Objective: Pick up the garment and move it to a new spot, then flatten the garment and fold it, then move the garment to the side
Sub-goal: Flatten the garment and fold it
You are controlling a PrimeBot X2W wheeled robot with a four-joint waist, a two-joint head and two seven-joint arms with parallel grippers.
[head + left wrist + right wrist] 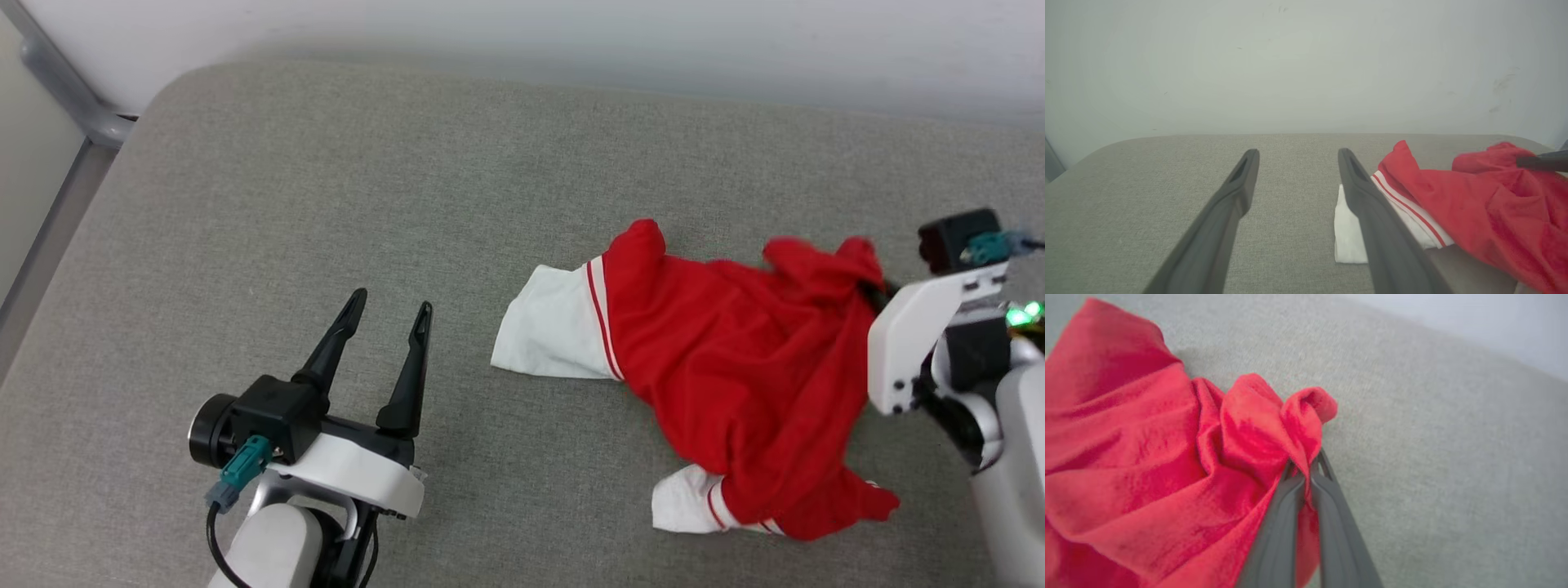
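Our right hand (1306, 467) is clamped on a red fold of the garment (735, 359), which lies crumpled on the surface (326, 163). Our left hand (390, 304) stands apart. It looks soft, light and limp, so we'd grip hems.

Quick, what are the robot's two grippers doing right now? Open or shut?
Left gripper: open, holding nothing.
Right gripper: shut, its fingers pinching a bunched fold of the shirt.
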